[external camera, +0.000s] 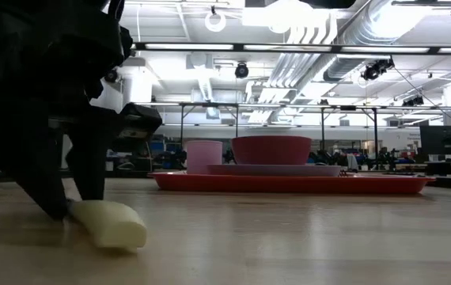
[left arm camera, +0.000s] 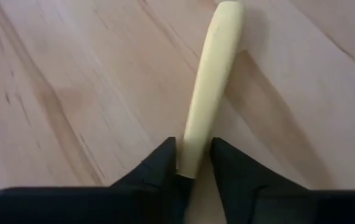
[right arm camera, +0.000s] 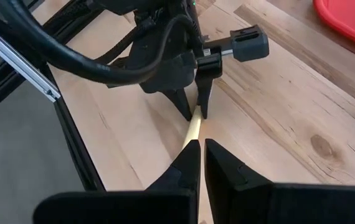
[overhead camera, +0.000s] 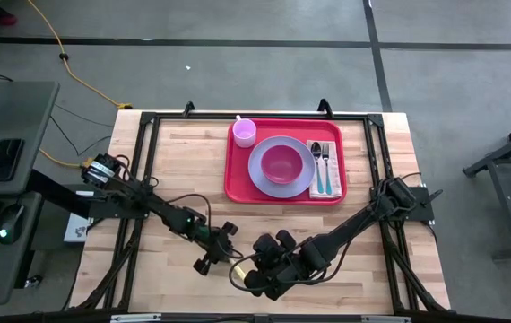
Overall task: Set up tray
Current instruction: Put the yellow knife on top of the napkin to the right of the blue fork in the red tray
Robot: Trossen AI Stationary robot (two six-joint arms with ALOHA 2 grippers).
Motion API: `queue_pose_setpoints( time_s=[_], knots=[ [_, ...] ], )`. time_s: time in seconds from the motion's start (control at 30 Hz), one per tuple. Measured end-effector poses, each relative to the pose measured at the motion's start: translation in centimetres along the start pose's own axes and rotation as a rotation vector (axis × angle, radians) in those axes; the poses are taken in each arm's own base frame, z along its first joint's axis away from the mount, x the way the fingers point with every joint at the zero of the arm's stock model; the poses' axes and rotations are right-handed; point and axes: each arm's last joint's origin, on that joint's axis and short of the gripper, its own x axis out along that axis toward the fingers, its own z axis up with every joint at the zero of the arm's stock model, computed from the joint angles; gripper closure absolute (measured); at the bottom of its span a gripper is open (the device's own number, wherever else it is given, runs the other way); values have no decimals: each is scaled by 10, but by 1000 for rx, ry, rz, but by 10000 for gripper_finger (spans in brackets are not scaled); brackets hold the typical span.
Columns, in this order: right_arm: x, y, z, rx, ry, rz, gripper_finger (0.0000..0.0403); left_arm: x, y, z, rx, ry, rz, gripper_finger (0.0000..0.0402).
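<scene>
Two end effectors met near the middle of the desk's (overhead camera: 175,179) front edge, over a pale yellow handle (left arm camera: 210,93) lying flat on the wood. The left end effector (overhead camera: 222,246) straddled one end of it, jaws narrowed close to its sides, likely to lift it as the last utensil. The right end effector (overhead camera: 257,270) hovered just beside, fingers closed and empty. At the back edge, the tray (overhead camera: 235,179) already carried a plate (overhead camera: 257,170), bowl (overhead camera: 281,164), cup (overhead camera: 245,132) and cutlery (overhead camera: 324,161) on a napkin (overhead camera: 327,189).

Bare wood L, R & front of tray (overhead camera: 238,184); both arms crowding near-centre strip.
</scene>
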Motion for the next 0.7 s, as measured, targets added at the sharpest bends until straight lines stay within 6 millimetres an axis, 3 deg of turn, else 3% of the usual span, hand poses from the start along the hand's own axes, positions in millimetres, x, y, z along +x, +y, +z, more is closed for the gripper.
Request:
queue_pose_setpoints(
  time_s=[0.3, 0.5, 0.7],
  knots=[
    [0, 0, 0, 3, -4, 3, 402, 0, 3, -1, -9, 0, -17, 356],
    [0, 0, 0, 2, 3, 5, 402, -1, 3, 1, -33, 4, -19, 349],
    [1, 0, -3, 5, 144, 46, 402, -3, 5, 16, -38, 45, -14, 349]
  ],
)
